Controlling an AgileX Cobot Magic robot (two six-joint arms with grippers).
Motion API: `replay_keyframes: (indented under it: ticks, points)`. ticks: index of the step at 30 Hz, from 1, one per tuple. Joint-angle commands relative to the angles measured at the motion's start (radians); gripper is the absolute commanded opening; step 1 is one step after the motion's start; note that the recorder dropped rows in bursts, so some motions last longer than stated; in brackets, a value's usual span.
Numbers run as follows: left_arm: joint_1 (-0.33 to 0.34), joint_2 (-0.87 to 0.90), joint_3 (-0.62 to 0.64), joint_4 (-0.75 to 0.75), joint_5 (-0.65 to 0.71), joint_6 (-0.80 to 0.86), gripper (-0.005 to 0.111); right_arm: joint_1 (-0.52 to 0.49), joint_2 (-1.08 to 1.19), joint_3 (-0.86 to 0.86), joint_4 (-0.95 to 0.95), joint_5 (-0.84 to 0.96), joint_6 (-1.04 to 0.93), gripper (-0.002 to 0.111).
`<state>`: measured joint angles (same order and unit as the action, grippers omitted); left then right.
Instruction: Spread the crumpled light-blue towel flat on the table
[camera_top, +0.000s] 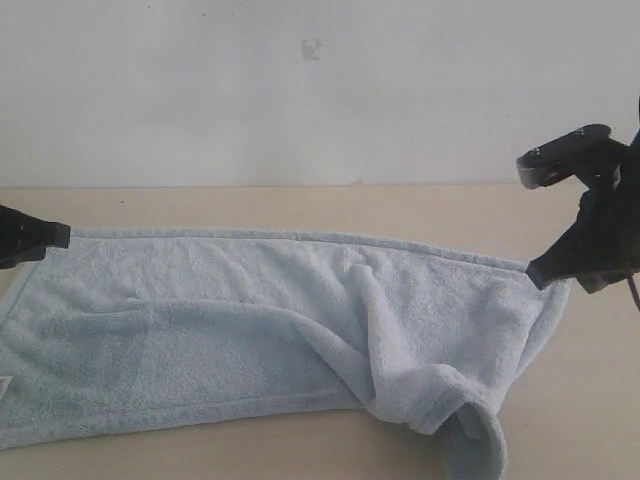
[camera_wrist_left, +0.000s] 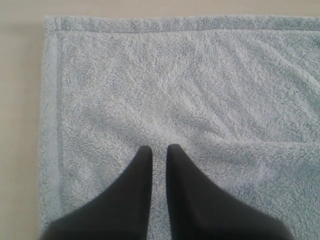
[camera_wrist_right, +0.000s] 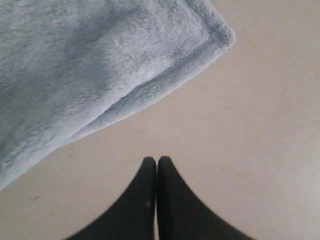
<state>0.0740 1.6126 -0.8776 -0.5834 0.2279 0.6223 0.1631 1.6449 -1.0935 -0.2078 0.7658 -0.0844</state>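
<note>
The towel (camera_top: 200, 300) lies on the table (camera_top: 300, 205), stretched lengthwise across most of my exterior view. Its left half sits flat with the hemmed border showing along the far edge. The right half is not flat. A thick fold runs diagonally through the middle, and the near right corner is bunched into a rumpled loop at the front of the table.

My left gripper (camera_wrist_left: 158, 149) is over the towel's left end, inboard of the hemmed corner. Its jaws stand nearly together, with only a thin slit of terry showing between them. I cannot tell whether they pinch the cloth or just rest on it. In the exterior view this gripper comes in from the left edge by the far corner.

My right gripper (camera_wrist_right: 156, 160) has its jaws pressed fully together and holds nothing. It is above bare table, near a rounded towel corner but apart from it.

A pale wall (camera_top: 300, 90) rises behind the table.
</note>
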Motion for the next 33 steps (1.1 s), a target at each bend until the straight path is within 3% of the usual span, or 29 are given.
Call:
replay_keyframes:
  ticks: [1,14,33]
  points:
    - [-0.005,-0.007,-0.004,-0.011,0.008,0.010,0.010,-0.063,0.173,-0.146,0.110,0.033,-0.108,0.000]
    - [-0.005,-0.001,-0.004,-0.011,-0.018,0.023,0.010,-0.064,0.515,-0.513,0.095,0.121,-0.128,0.000]
    - [-0.005,-0.001,-0.004,-0.011,-0.033,0.023,0.010,-0.128,0.571,-0.526,0.130,0.066,-0.209,0.000]
